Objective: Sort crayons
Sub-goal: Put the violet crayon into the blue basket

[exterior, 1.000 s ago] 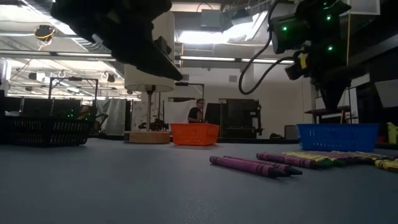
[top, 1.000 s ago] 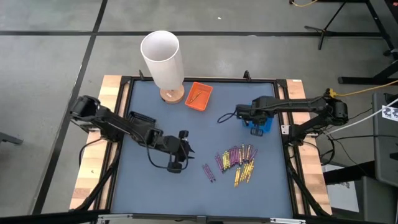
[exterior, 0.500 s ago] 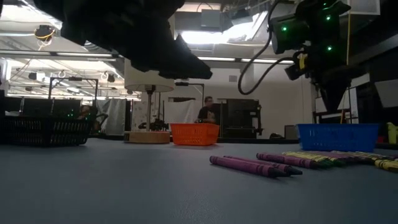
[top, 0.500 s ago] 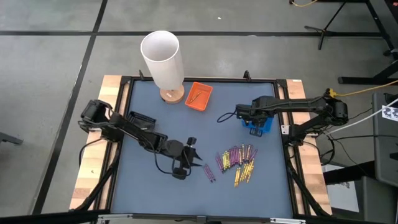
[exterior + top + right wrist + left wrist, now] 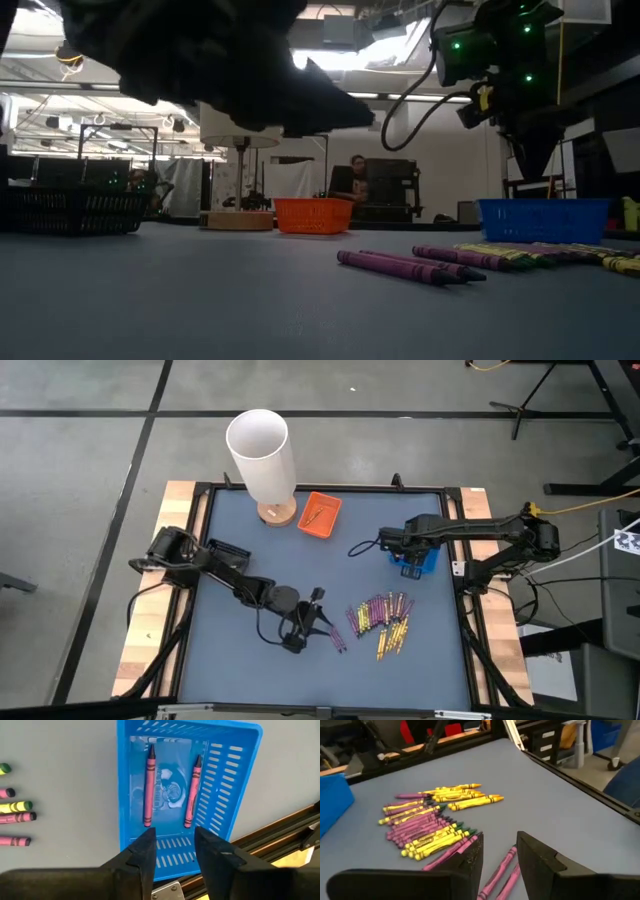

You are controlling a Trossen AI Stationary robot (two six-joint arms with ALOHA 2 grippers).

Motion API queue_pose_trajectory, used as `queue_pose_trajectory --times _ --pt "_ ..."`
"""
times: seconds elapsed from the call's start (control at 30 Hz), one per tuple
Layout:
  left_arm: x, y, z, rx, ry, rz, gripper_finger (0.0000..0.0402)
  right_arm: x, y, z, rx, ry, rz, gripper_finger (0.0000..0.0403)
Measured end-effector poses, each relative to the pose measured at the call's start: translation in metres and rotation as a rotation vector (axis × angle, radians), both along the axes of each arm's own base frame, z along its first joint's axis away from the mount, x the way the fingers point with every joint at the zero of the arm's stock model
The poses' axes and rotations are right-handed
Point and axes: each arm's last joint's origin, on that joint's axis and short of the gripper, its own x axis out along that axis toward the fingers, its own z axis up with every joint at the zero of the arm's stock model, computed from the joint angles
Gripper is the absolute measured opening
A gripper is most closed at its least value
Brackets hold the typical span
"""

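Right of centre in the high view, your right gripper (image 5: 408, 556) hangs jaws apart over the blue tray (image 5: 235, 780) holding two purple crayons (image 5: 148, 785); lower centre, your left gripper (image 5: 322, 622), jaws apart, nears the crayon pile (image 5: 382, 618).

High view: straight down from above, far enough to take in the whole table (image 5: 250, 540) and both arms. Low view: at table height, level across toward the room, crayons (image 5: 410, 266) close. Left wrist view: forward and down past its tool (image 5: 499, 852), near the crayon pile at 10 o'clock. Right wrist view: directly down, close over the blue basket (image 5: 240, 775). Crayon pile shared by high, low and left wrist views.
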Motion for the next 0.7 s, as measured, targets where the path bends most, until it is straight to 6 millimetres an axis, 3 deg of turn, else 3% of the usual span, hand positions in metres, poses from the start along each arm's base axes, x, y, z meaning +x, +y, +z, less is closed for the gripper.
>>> queue_pose_trajectory --times 0.3,0.7 --pt "0.02 0.007 -0.022 -0.053 0.061 -0.121 0.0102 0.006 -0.001 -0.001 -0.009 -0.061 0.0 0.0134" --pt "0.018 0.019 -0.044 -0.007 0.194 -0.15 0.0102 0.011 -0.002 -0.001 -0.019 -0.116 0.001 0.0134"
